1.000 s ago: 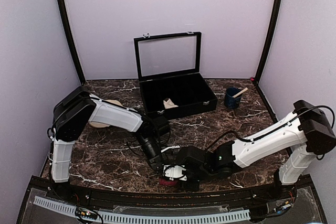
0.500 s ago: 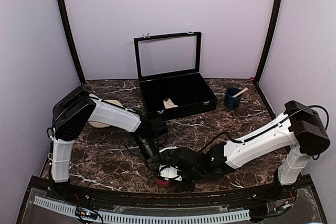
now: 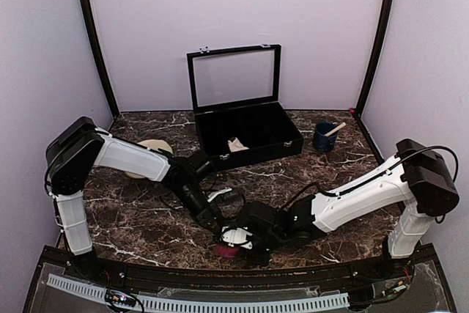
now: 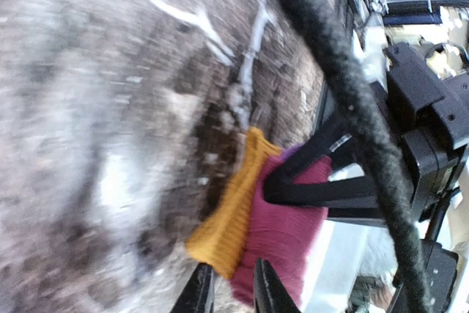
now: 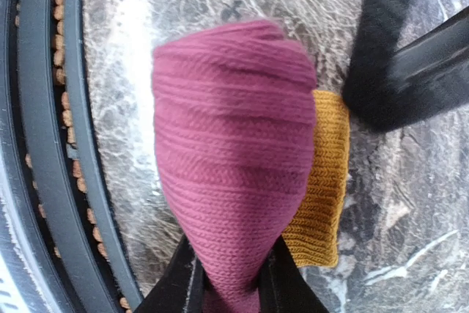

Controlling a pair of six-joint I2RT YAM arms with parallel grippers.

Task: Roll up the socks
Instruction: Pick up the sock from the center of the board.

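magenta sock [image 5: 234, 144] sits rolled at near edge of table [image 3: 132, 218] | right gripper [image 5: 233, 284] clamps its end, length bunched up | left gripper [image 4: 231, 291] narrowly apart, empty, just beside orange cuff [image 4: 227, 218]

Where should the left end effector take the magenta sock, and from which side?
Probably the orange cuff, which sticks out flat beside the rolled part. Come from that free edge, since the right end effector pinches the magenta sock by its rolled body.

White shells, black joints on left arm [image 3: 132, 157] and right arm [image 3: 359, 196].
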